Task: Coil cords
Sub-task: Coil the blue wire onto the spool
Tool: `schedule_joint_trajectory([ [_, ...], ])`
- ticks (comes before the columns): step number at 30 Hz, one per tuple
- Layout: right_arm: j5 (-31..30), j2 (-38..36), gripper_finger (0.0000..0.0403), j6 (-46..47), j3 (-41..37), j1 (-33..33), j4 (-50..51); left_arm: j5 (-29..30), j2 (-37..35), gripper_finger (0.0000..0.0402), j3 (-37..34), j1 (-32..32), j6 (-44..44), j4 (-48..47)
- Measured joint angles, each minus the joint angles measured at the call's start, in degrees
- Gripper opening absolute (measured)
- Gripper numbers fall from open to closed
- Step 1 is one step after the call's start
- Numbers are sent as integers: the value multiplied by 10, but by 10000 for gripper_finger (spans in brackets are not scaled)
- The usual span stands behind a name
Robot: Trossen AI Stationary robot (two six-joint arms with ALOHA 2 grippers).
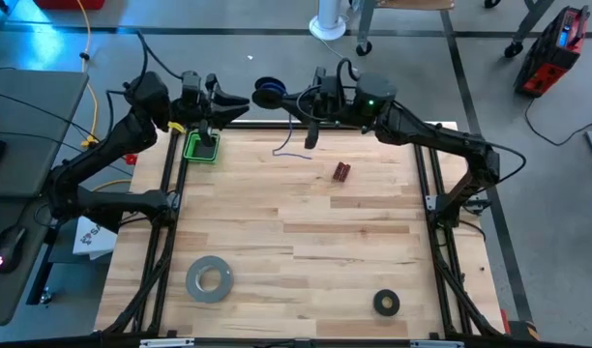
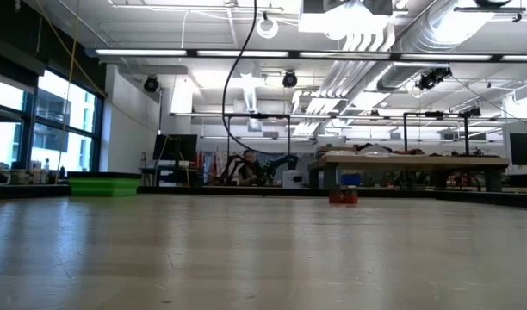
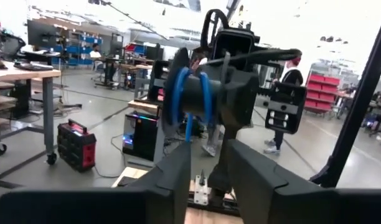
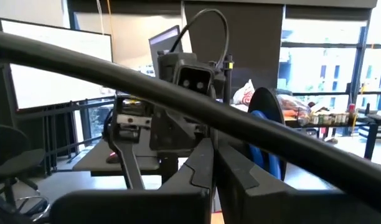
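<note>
- The right gripper (image 1: 294, 98) is raised at the far edge of the table, its fingers (image 4: 206, 168) pressed together; the high view puts its tips at the black spool (image 1: 269, 93), but whether they pinch the spool's rim I cannot tell.
- The spool sits just beside those tips, on the side toward the left arm, wound with blue cord (image 3: 178, 93); in the right wrist view its black disc (image 4: 268, 118) stands immediately next to the closed fingers.
- A loose tail of the blue cord (image 1: 294, 143) hangs below the right gripper and ends in the air above the wood.
- The left gripper (image 1: 240, 100) faces the spool from the opposite side, fingers (image 3: 172, 180) parted with a gap between them, released and holding nothing; the spool is straight ahead of that gap, apart from the fingers.
- A green tray (image 1: 201, 147) lies below the left gripper at the table's edge.
- A small red-brown block (image 1: 341, 172) lies on the table (image 1: 306, 232), a little toward the near side from the right gripper.
- A grey tape roll (image 1: 209, 278) and a black ring (image 1: 386, 303) lie well apart from both grippers, near the near edge.
</note>
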State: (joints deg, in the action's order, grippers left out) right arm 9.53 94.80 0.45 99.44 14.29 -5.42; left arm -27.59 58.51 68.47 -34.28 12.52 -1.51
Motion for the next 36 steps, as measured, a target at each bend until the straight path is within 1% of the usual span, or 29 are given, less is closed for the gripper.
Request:
schedule_joint_trajectory([
  [4, 2, 0, 1, 7, 0, -1, -15, 0, 0, 129, 0, 3, 31, 2],
  [7, 4, 0, 0, 11, 0, -1, -38, 1, 12, 144, 0, 16, 39, 12],
  [12, 7, 0, 0, 26, 0, -1, -42, 9, 36, 161, 0, 33, 78, 119],
  [14, 11, 0, 0, 26, 0, -1, -42, 11, 41, 163, 0, 35, 78, 135],
  [23, 30, 1, 0, 47, 0, -2, -49, 0, 45, 163, 0, 36, 78, 121],
  [27, 28, 1, 0, 36, 0, -5, -44, -2, 45, 160, 0, 39, 78, 123],
  [36, 27, 1, 0, 38, 0, -5, -47, -1, 45, 111, 0, 56, 53, 130],
])
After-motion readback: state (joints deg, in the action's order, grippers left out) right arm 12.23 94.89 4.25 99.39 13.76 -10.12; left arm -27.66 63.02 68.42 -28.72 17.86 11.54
